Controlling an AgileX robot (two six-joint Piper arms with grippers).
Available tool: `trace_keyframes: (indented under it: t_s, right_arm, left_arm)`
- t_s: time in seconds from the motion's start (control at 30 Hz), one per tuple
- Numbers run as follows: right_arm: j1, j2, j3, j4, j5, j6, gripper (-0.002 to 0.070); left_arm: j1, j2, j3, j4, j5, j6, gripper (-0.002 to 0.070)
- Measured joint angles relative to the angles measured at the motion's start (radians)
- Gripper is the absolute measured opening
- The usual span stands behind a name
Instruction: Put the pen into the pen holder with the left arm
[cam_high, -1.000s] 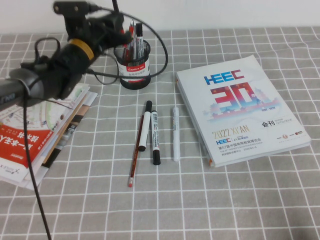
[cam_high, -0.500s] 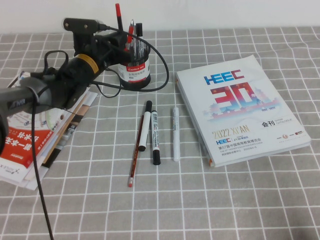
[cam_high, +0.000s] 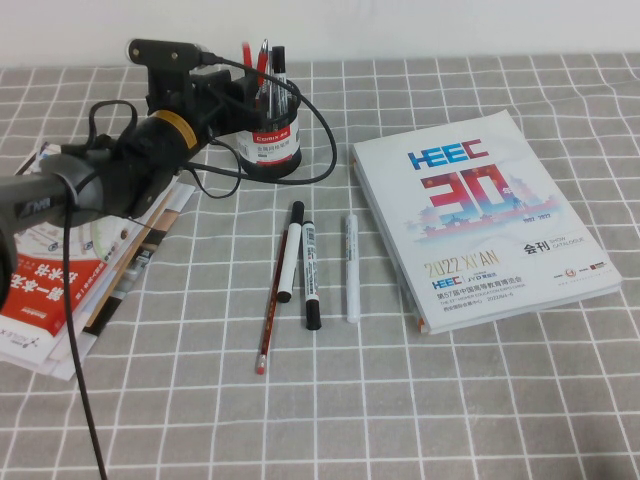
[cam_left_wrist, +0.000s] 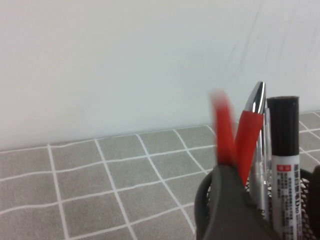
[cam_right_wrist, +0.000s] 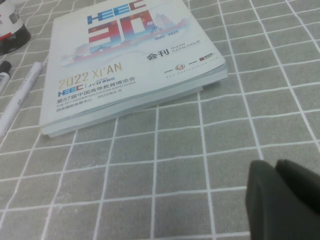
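Left tool (cam_high: 232, 88) hangs released beside pen holder (cam_high: 270, 135), far left; pen (cam_high: 248, 55) stands inside, so nothing needs gripping; right tool (cam_right_wrist: 285, 200) parked near right, grip state untellable

The high view looks down from the robot's side over the whole grey checked tablecloth (cam_high: 420, 400). The left wrist view sits close behind the left gripper (cam_left_wrist: 235, 210), facing the white wall across the round black wire-mesh pen holder (cam_high: 270, 140) just ahead. The right wrist view looks low over the right gripper (cam_right_wrist: 285, 200) toward the white HEEC catalogue (cam_right_wrist: 125, 55), shared with the high view.
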Motion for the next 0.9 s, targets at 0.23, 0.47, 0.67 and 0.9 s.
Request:
trace_keyframes:
  t_s: [0.23, 0.47, 0.67, 0.9]
  right_arm:
    - [0.0, 0.0, 0.0, 0.0, 0.0, 0.0, -0.0015]
    - [0.0, 0.0, 0.0, 0.0, 0.0, 0.0, -0.0015]
    - [0.0, 0.0, 0.0, 0.0, 0.0, 0.0, -0.0015]
    - [0.0, 0.0, 0.0, 0.0, 0.0, 0.0, -0.0015]
  left_arm:
    - [0.0, -0.027, 0.0, 0.02, 0.07, -0.015, 0.0298]
    - [0.0, -0.221, 0.007, 0.353, 0.26, -0.305, 0.0066]
    - [0.0, -0.522, 0.175, 0.619, 0.294, -0.592, 0.0006]
    - [0.0, -0.903, 0.568, 0.651, 0.272, -0.63, 0.0]
